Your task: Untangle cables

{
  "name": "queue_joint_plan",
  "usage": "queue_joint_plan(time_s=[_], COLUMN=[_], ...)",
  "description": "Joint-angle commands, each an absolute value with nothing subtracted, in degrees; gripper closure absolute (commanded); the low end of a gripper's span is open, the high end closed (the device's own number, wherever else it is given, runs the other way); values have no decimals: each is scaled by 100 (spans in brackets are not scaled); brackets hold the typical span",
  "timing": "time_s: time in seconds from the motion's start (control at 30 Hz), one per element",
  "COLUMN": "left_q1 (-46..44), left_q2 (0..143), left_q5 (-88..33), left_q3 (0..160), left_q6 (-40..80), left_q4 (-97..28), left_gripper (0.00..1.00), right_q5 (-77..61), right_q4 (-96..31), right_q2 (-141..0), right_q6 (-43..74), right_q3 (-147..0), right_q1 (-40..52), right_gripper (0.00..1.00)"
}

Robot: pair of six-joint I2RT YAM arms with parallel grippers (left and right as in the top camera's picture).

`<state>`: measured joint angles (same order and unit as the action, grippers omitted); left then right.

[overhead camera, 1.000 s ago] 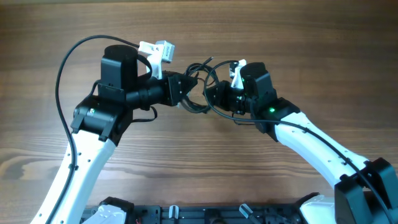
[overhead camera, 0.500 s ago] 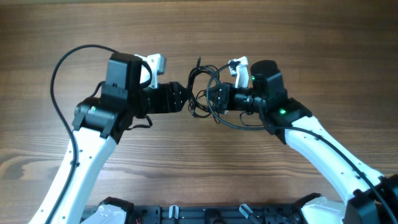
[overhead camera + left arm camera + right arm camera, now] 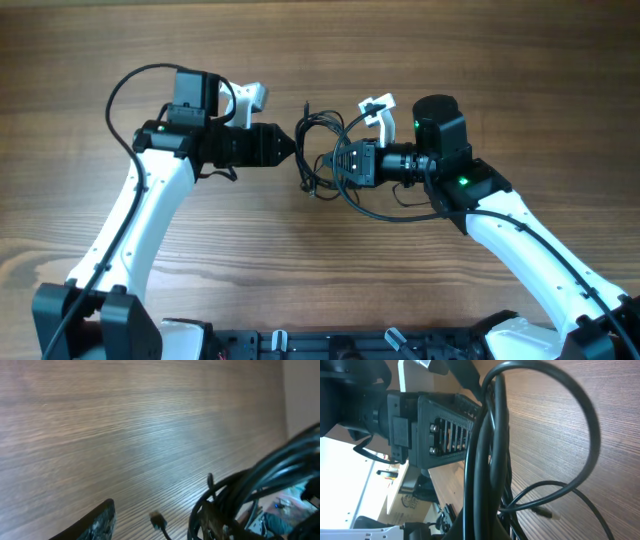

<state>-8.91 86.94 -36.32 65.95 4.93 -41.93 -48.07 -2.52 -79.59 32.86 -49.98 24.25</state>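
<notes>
The cables (image 3: 312,186) are a tangle of thin black cords held above the wooden table between my two grippers. My right gripper (image 3: 338,160) points left and is shut on the bundle. In the right wrist view the cords (image 3: 490,450) run up from its jaws (image 3: 490,530), and a plug end (image 3: 545,511) hangs loose. My left gripper (image 3: 292,148) points right at the tangle's left side. In the left wrist view its fingers (image 3: 97,522) stand apart. A small plug (image 3: 159,521) dangles between them, and the bundle (image 3: 250,490) lies against the right finger.
The table (image 3: 300,40) is bare wood all around. The left arm's own thick wire (image 3: 118,95) arcs out to the left. A black rail (image 3: 330,345) runs along the front edge. The left gripper's body (image 3: 435,425) fills the upper left of the right wrist view.
The left arm has moved lower and its gripper has drawn slightly left of the tangle. The right gripper has levelled out and risen with the bundle still in it.
</notes>
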Motion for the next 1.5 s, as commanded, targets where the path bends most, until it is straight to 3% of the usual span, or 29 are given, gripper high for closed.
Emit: queue_joint_plan(time_s=[0.0, 0.37, 0.73, 0.77, 0.87, 0.97, 1.07, 1.2, 1.3, 1.47], left_q1=[-888, -956, -1881, -1911, -1922, -1763, -1258, -637, -523, -523], left_q2=[8842, 9271, 9581, 9581, 9581, 9581, 9553, 9203, 8694, 7837], left_q5=[-4263, -5494, -6368, -6368, -6292, -6158, -6060, -6058, -6058, -5808], left_q3=[6556, 6556, 6556, 6556, 6556, 6556, 6558, 6560, 6560, 6560], left_q6=[167, -672, -1479, -1479, -1476, -1452, -1061, -832, -812, -126], left_q4=[-4053, -4158, -3704, -3675, -3612, -3649, -3667, -3763, -3872, -3879], left_gripper=[44, 43, 44, 46, 68, 76, 96, 96, 96, 96], right_q5=[-5033, -5076, -5072, -5074, -5074, -5072, -4886, -3354, -1828, -419], right_q4=[-220, -220, -172, -123, 30, 25, -235, -1406, -2399, -3339], right_q2=[-7830, -7830, -7830, -7830, -7830, -7830, -7830, -7832, -7843, -7843], right_q6=[3168, 3199, 3315, 3336, 3498, 3621, 3758, 4091, 4250, 4340], right_q3=[-5111, -5111, -5111, -5111, -5111, -5111, -5111, -5111, -5111, -5109], right_q1=[2412, 2412, 2412, 2412, 2379, 2217, 1920, 1721, 1721, 1721], right_gripper=[95, 95, 96, 96, 95, 95, 95, 96, 95, 95])
